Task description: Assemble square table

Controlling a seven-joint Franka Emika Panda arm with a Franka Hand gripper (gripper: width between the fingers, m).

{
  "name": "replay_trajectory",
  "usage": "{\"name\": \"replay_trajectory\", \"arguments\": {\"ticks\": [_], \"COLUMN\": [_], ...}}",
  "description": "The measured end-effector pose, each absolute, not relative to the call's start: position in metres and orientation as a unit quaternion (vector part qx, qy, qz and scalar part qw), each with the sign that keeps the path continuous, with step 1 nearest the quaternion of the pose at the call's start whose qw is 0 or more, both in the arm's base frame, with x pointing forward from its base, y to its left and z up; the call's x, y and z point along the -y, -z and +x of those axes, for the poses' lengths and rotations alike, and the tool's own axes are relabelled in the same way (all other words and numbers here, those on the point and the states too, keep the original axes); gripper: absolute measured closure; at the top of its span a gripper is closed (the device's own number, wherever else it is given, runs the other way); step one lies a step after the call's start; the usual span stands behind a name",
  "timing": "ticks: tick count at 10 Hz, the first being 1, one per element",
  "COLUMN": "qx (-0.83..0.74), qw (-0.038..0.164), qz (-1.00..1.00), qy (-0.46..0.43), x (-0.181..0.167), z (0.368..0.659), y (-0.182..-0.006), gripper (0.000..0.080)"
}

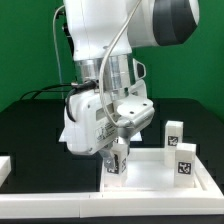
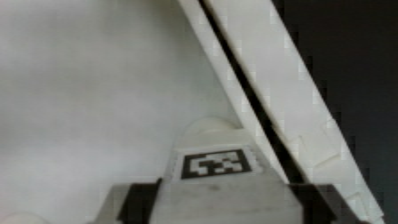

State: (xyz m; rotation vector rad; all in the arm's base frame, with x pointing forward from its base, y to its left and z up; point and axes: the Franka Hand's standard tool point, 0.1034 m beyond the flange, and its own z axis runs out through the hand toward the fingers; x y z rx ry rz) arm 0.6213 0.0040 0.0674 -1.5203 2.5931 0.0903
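The square table top (image 1: 150,178) is a white slab with a raised rim, lying flat at the front of the black table. My gripper (image 1: 115,150) is shut on a white peg leg (image 1: 114,163) with a black-white tag and holds it upright at the slab's corner on the exterior view's left. In the wrist view the leg (image 2: 217,160) sits between both dark fingers (image 2: 139,202), over the slab's surface (image 2: 89,90) next to its rim (image 2: 267,80). Two more tagged legs (image 1: 174,132) (image 1: 183,160) stand upright at the slab's end on the exterior view's right.
A white border rail piece (image 1: 5,166) lies at the exterior view's left edge. The black table surface (image 1: 40,130) surrounds the slab. Black cables hang behind the arm at the exterior view's left.
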Motion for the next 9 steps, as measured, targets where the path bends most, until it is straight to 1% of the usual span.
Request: {"name": "replay_trajectory", "arguments": {"ticks": [1, 2, 3, 4, 5, 6, 7, 9], "qx": [-0.860, -0.860, -0.860, -0.860, -0.860, -0.856, -0.854, -0.851], "qw": [0.067, 0.067, 0.067, 0.067, 0.068, 0.075, 0.085, 0.110], "qz": [-0.504, -0.504, -0.504, -0.504, -0.505, -0.510, -0.512, -0.513], "qy": [-0.030, -0.030, -0.030, -0.030, -0.030, -0.029, -0.029, -0.030], "x": [-0.004, -0.004, -0.004, -0.004, -0.005, -0.011, -0.015, -0.024], "z": [0.621, 0.621, 0.621, 0.621, 0.622, 0.624, 0.623, 0.625], "y": [-0.067, -0.067, -0.067, -0.067, -0.068, -0.077, -0.090, -0.127], "gripper": [0.0399, 0.0259, 0.0184, 0.0184, 0.0156, 0.0151, 0.0151, 0.0151]}}
